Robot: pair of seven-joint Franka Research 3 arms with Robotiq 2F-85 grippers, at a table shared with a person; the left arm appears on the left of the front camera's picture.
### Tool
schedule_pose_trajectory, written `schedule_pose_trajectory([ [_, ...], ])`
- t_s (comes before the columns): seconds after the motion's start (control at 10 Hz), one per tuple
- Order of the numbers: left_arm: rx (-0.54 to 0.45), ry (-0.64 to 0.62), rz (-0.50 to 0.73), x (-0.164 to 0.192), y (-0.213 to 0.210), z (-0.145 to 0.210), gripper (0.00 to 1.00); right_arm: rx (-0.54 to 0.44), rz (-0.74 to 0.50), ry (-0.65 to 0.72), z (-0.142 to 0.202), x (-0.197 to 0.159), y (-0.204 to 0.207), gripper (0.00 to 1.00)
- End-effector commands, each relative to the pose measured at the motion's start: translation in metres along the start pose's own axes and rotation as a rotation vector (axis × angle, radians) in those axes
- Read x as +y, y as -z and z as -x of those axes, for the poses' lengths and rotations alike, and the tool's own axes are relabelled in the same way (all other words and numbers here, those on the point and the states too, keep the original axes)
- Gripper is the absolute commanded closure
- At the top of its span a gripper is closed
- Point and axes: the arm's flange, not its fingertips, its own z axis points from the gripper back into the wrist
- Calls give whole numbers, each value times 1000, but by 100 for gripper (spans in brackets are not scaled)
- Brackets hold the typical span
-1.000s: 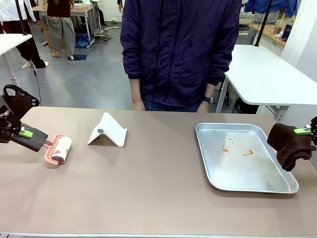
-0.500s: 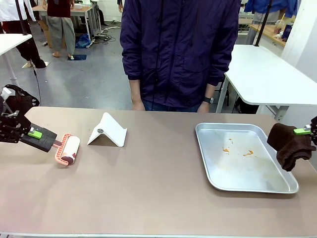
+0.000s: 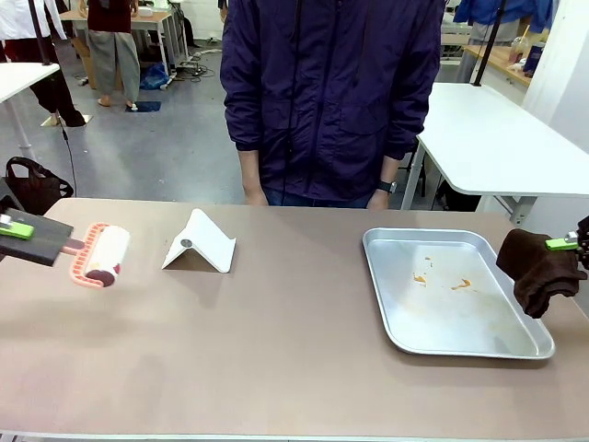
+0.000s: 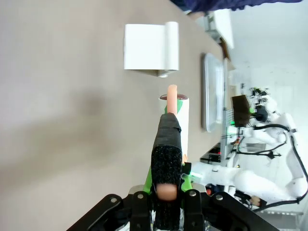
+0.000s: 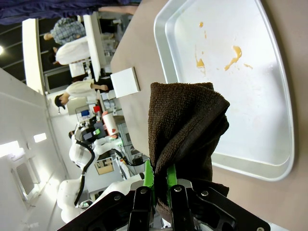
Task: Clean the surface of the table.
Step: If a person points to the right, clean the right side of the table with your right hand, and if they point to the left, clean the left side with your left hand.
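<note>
The taupe table (image 3: pixel 294 359) spreads across the front view. At its far left is a lint roller (image 3: pixel 101 256) with a pink frame and a white roll, held above the top. My left gripper (image 3: pixel 18 230) is shut on its black padded handle (image 4: pixel 166 154); in the left wrist view the roll (image 4: pixel 180 122) points away from the fingers. At the right edge my right gripper (image 3: pixel 563 243) is shut on a dark brown cloth (image 3: pixel 538 272), which hangs beside the tray. The right wrist view has the cloth (image 5: pixel 185 139) bunched between the green pads.
A white folded stand (image 3: pixel 200 241) sits just right of the roller. A metal tray (image 3: pixel 534 348) with orange smears (image 5: pixel 231 53) lies on the right half. A person in a dark jacket (image 3: pixel 331 92) stands at the far edge, hands down.
My left gripper pushed the roller a little to the right, then drew it back left and farther from me, raising it. The right arm and cloth stayed put.
</note>
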Motion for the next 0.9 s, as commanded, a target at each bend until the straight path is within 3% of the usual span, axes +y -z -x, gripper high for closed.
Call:
schedule_pose_trajectory([
  [0.0,-6,-65,43,-14,-24,27,78,-7,5,-4,3,1,-1,89],
  [0.3,-28,-64,238,-20,-63,60,78,-7,5,-4,3,1,-1,89],
  [0.4,72,-35,267,-18,-69,71,78,-7,5,-4,3,1,-1,89],
  [0.6,7,12,279,-14,-79,84,78,-7,5,-4,3,1,-1,89],
  [0.8,30,-44,254,-20,-67,74,78,-7,5,-4,3,1,-1,89],
])
